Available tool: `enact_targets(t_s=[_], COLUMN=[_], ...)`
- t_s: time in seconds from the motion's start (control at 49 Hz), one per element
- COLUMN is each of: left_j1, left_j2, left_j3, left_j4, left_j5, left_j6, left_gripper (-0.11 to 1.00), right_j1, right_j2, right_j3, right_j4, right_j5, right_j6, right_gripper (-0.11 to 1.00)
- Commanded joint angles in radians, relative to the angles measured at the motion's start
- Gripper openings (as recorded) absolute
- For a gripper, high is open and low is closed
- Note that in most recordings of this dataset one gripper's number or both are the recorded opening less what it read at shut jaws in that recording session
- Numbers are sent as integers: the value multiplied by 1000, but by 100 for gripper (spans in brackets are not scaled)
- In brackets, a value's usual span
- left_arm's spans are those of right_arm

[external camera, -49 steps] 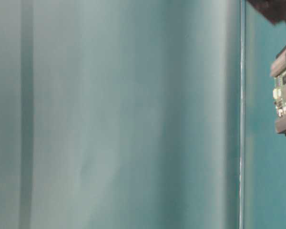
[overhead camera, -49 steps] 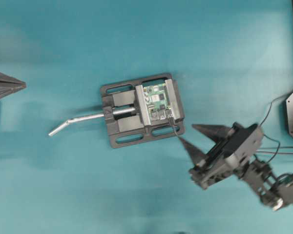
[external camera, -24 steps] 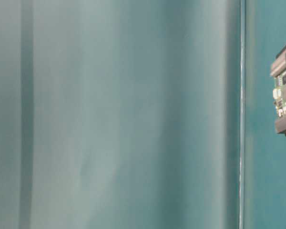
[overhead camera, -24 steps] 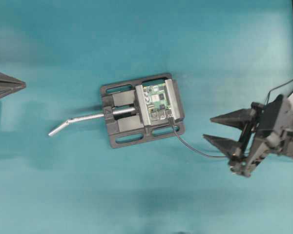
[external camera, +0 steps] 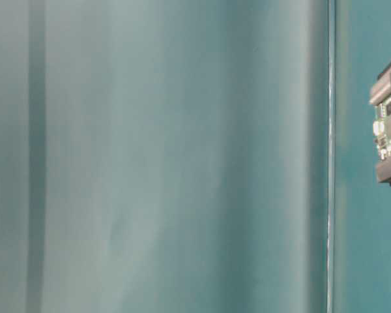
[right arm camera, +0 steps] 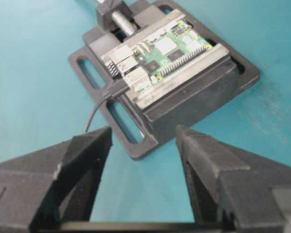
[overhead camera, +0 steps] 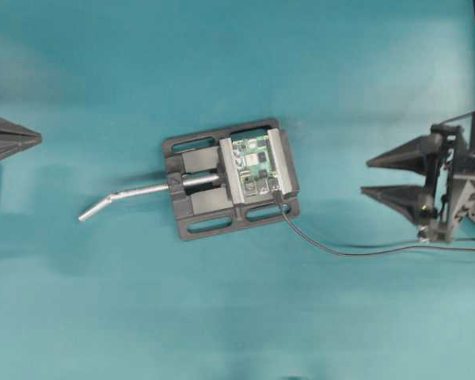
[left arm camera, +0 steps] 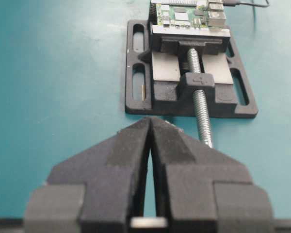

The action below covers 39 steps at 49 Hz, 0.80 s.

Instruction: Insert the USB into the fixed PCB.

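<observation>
Overhead: fixed PCB (overhead camera: 254, 165) in vise (overhead camera: 198, 214)

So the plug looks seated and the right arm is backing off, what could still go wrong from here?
The cable trails across the table just below the open right gripper; a low move there could snag it and tug the USB out of the fixed PCB. How fully the plug is seated cannot be judged from these views. The shut left gripper points at the vise screw, so advancing it risks a bump.
</observation>
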Motion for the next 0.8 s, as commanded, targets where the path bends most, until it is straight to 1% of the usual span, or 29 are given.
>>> enact_targets(t_s=[0.0,0.163,0.225,0.367,0.49,0.612,0.776], left_j1=[2,2,2,2,2,2,2], left_j2=[8,8,8,8,8,8,8], left_j3=[-28,-28,-28,-28,-28,-28,-28], left_j4=[3,3,2,2,3,3,2], left_j5=[-5,-5,-5,-5,-5,-5,-5], left_j6=[5,5,5,5,5,5,5], left_gripper=[0,0,0,0,0,0,0], right_j1=[-61,-181,-215,-275,-293,-295,-295], right_j2=[-58,-163,-198,-276,-330,-387,-488], right_j3=[11,43,54,80,106,135,178], right_j4=[-51,-156,-184,-230,-262,-298,-377], right_j5=[51,150,192,325,405,436,440], right_j6=[-9,-35,-43,-60,-63,-61,-63], right_gripper=[62,62,63,62,62,62,62])
